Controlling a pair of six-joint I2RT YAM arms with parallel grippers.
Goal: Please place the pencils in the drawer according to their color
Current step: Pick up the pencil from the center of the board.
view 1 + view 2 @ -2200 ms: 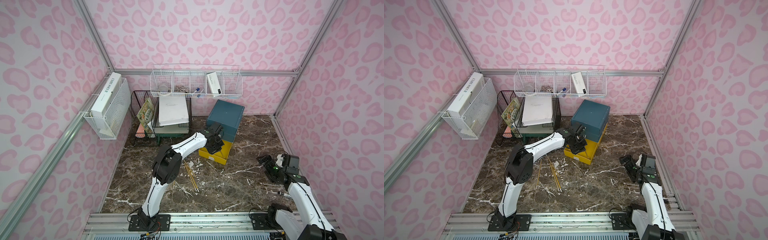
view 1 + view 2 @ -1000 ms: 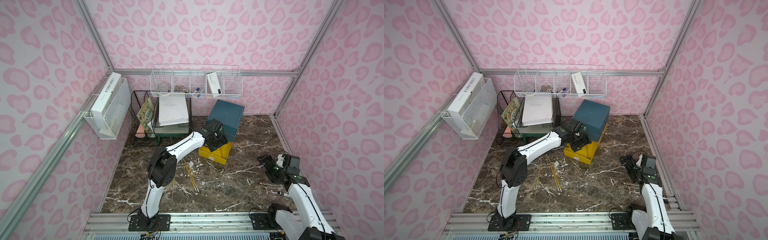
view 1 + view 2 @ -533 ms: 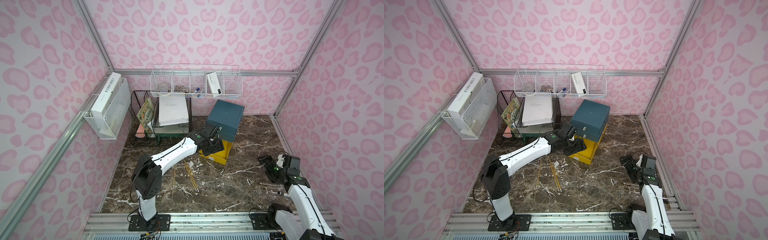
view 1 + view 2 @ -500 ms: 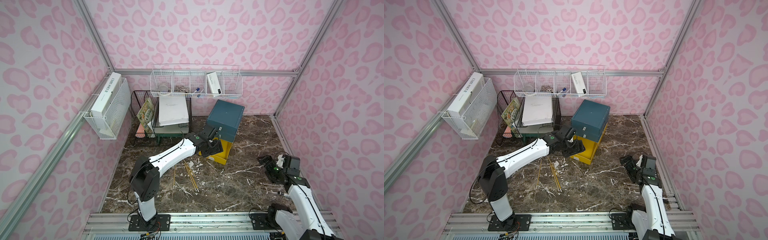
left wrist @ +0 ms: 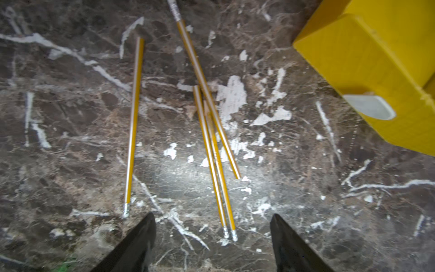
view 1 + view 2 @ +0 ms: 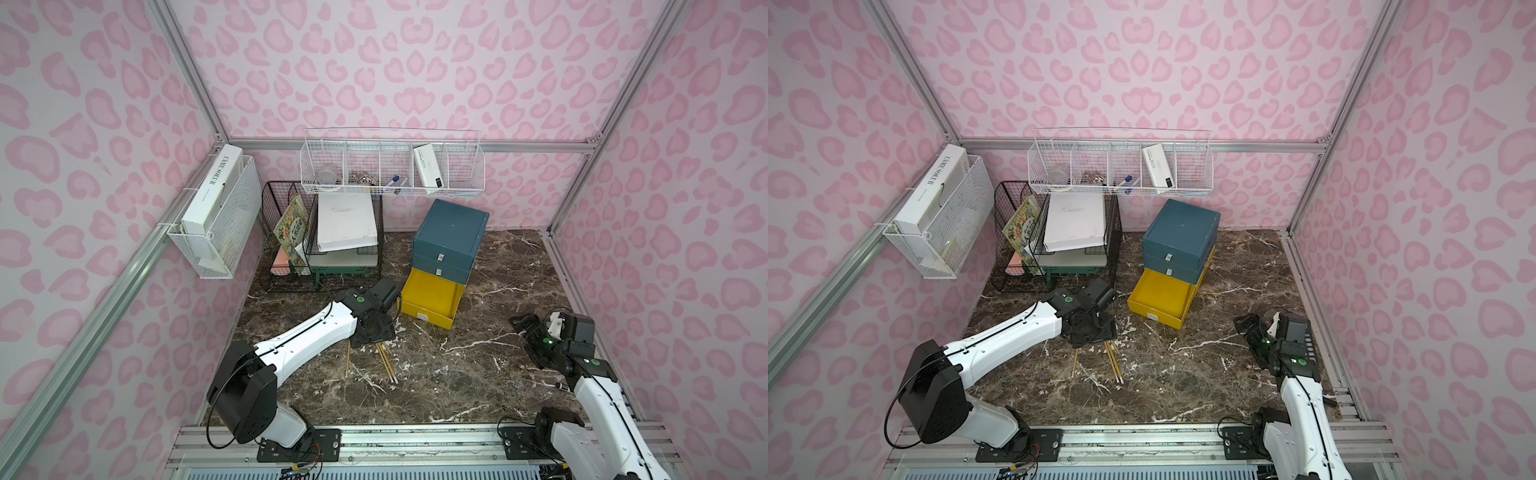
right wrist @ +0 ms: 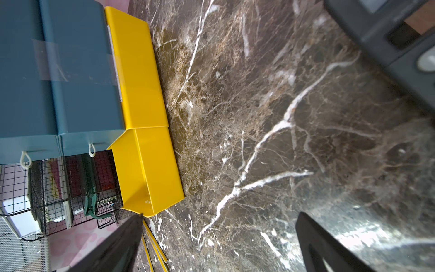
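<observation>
Four yellow pencils lie flat on the desk just beside the open yellow drawer. Left gripper is spread and empty over their eraser ends. They look light, stiff and prone to rolling, so pinch one mid-shaft. Right gripper is spread, idle.

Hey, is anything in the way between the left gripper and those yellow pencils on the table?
Nothing visible. The left gripper hangs open over the yellow pencils, with only bare marble between. The open yellow drawer beside them looks unobstructed too.
</observation>
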